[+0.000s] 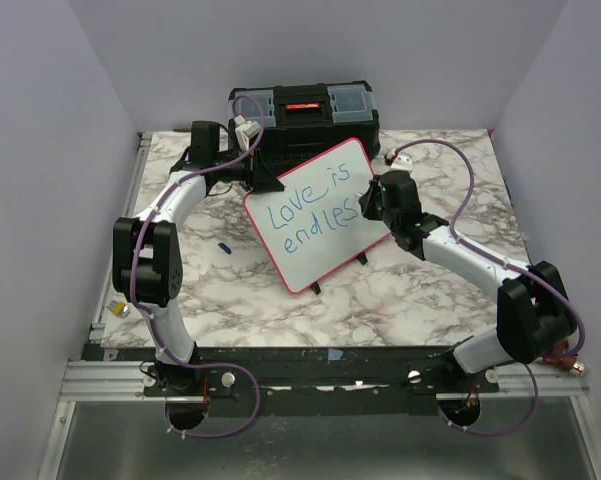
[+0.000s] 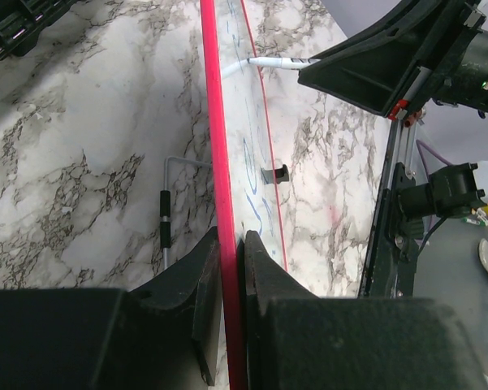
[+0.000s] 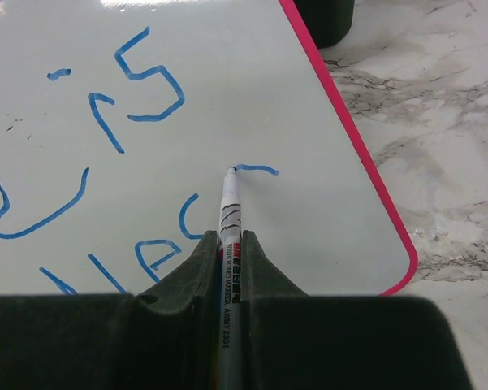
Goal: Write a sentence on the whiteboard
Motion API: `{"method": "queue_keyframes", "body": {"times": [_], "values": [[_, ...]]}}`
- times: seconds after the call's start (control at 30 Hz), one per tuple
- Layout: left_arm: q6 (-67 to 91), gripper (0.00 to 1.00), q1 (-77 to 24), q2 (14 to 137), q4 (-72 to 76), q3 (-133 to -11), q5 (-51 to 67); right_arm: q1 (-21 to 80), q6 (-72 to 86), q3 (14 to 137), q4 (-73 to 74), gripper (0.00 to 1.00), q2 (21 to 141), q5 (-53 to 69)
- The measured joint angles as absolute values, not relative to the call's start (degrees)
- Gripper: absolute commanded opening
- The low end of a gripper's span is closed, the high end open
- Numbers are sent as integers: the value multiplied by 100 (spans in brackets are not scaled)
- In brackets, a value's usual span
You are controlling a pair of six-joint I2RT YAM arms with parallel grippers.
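Note:
The whiteboard [image 1: 315, 215], white with a pink-red frame, stands tilted on the marble table. Blue words on it read "Love is" with "endles" beneath [image 1: 310, 215]. My left gripper [image 1: 252, 178] is shut on the board's upper left edge; in the left wrist view the red frame [image 2: 219, 146] runs between its fingers [image 2: 260, 268]. My right gripper [image 1: 372, 200] is shut on a white marker [image 3: 229, 213]. The marker tip touches the board at the start of a short blue stroke [image 3: 256, 170], right of the last letter.
A black toolbox [image 1: 305, 115] stands behind the board. A small blue cap [image 1: 224, 245] lies on the table left of the board. The board's wire stand and black feet [image 2: 165, 219] rest on the marble. Grey walls enclose the table.

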State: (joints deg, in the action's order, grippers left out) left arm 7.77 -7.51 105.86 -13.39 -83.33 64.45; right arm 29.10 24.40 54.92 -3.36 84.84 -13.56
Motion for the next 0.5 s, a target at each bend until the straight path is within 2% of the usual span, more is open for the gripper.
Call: {"method": "queue_keyframes", "body": {"times": [0.5], "values": [[819, 0, -753, 10589, -1380, -8333, 6381, 2904, 2447, 5196, -384, 1, 8377, -1319]]}}
